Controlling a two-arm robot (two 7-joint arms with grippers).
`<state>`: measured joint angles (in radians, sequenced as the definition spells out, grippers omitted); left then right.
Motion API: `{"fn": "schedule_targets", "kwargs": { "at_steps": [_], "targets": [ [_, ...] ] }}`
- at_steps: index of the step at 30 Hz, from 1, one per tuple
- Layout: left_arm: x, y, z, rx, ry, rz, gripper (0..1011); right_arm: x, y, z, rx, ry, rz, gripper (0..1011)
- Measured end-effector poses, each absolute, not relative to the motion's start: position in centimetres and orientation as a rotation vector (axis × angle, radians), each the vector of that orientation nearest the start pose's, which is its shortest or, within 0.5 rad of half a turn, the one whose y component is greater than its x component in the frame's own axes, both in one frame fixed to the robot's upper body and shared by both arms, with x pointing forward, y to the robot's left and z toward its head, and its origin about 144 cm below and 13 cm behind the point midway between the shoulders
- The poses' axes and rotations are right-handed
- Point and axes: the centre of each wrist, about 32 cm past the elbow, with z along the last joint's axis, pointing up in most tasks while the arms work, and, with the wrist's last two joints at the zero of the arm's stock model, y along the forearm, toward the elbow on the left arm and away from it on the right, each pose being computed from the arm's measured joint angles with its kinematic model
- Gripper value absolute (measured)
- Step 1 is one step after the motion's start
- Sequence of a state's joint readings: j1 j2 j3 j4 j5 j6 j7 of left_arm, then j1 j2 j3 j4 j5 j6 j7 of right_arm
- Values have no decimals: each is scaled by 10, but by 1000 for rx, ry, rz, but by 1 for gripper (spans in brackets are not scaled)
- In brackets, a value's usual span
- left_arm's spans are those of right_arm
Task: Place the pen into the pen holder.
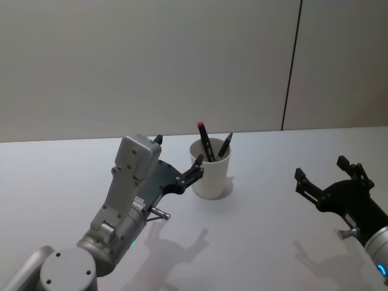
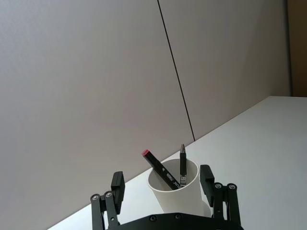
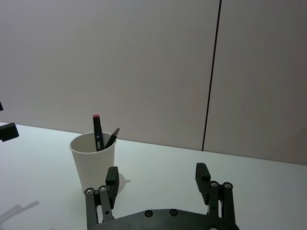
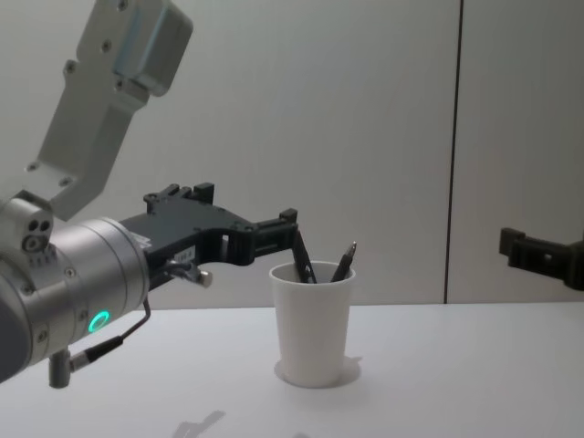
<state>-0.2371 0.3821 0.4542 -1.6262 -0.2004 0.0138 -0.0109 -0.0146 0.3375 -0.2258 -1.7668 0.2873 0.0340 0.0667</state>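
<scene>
The pen holder is a white paper cup standing upright on the white table. A black pen with a red end leans inside it, beside a second dark pen. My left gripper is open and empty. It hovers just left of the cup at rim height, one fingertip close to the rim. From the left wrist, the cup and red-ended pen sit ahead between the spread fingers. My right gripper is open and empty, well right of the cup.
The white table stretches around the cup with free room on every side. A plain grey wall with a dark vertical seam rises behind the table's far edge.
</scene>
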Motion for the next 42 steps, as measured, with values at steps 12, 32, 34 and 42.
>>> {"fn": "schedule_targets", "kwargs": {
  "at_steps": [12, 32, 34, 42],
  "targets": [
    [492, 198, 1204, 61, -268, 1124, 1003, 443, -237, 1189, 26, -75, -1230, 1001],
    [492, 198, 1204, 61, -268, 1124, 1003, 443, -237, 1189, 26, -75, -1230, 1001],
    [492, 198, 1204, 61, -268, 1124, 1003, 443, -237, 1189, 26, -75, -1229, 1001],
    [492, 198, 1204, 61, -268, 1124, 1003, 443, -237, 1189, 26, -75, -1229, 1001]
  ]
}}
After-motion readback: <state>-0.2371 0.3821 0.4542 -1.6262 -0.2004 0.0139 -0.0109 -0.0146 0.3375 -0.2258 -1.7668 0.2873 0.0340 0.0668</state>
